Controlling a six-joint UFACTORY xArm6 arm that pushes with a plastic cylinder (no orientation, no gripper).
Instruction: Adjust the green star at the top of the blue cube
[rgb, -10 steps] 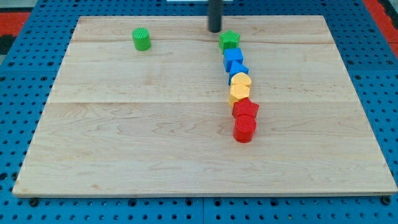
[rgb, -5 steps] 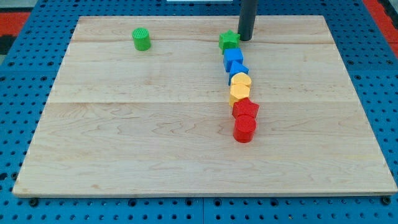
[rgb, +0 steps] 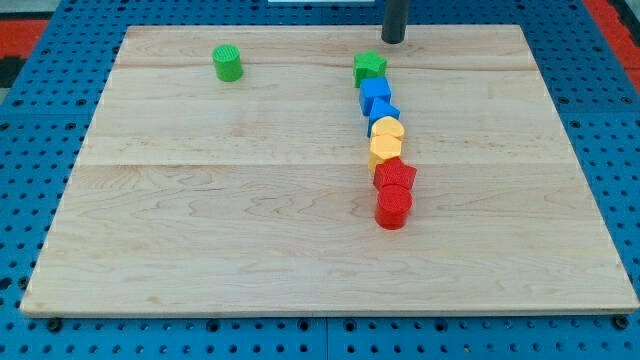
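The green star (rgb: 369, 67) lies near the board's top, directly above the blue cube (rgb: 375, 92) and touching or nearly touching it. My tip (rgb: 393, 41) stands just above and to the right of the green star, with a small gap between them. Below the blue cube runs a line of touching blocks: a second blue block (rgb: 386, 112), a yellow heart-like block (rgb: 387, 130), a yellow hexagon-like block (rgb: 384, 151), a red star (rgb: 394, 175) and a red cylinder (rgb: 393, 209).
A green cylinder (rgb: 228, 63) stands alone at the board's upper left. The wooden board (rgb: 200, 200) lies on a blue pegboard table (rgb: 30, 120). The board's top edge is close behind my tip.
My tip moved from left of the green star's top to its right side, then back up toward the view's top. The green star has barely moved.
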